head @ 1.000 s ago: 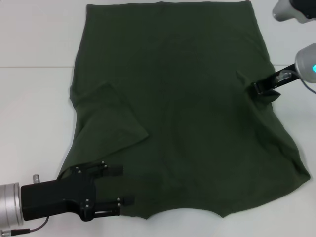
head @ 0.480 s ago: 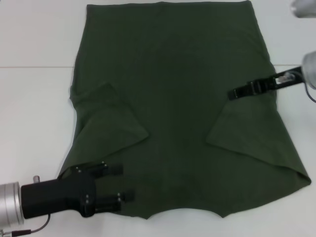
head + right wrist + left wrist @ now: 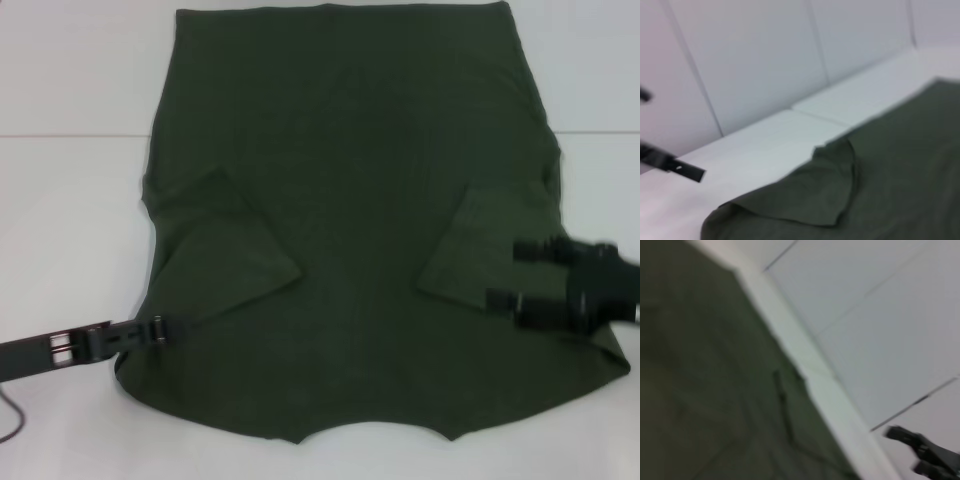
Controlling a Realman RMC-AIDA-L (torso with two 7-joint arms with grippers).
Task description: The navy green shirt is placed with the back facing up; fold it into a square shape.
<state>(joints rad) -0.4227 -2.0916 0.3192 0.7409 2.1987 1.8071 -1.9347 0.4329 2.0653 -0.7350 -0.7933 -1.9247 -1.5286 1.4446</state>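
Observation:
The navy green shirt (image 3: 350, 200) lies flat, plain back up, on the white table, far bigger than either gripper. Both short sleeves are folded inward onto the body: the left sleeve (image 3: 225, 245) and the right sleeve (image 3: 475, 245). My left gripper (image 3: 175, 325) shows edge-on as a thin black bar, its tip over the shirt's near left edge. My right gripper (image 3: 503, 273) stands open over the near right side, by the folded right sleeve, with nothing between its fingers. The right wrist view shows the shirt (image 3: 890, 165) with a folded sleeve (image 3: 832, 190).
White table (image 3: 70, 220) surrounds the shirt on the left, right and near side, with a seam line across it (image 3: 70, 135). The left wrist view shows the shirt's edge (image 3: 715, 365) against the table rim and a pale panelled wall (image 3: 880, 315).
The right gripper laid the right sleeve inward, let go, and moved toward the near edge, now open. The left gripper drew back to the left and turned edge-on.

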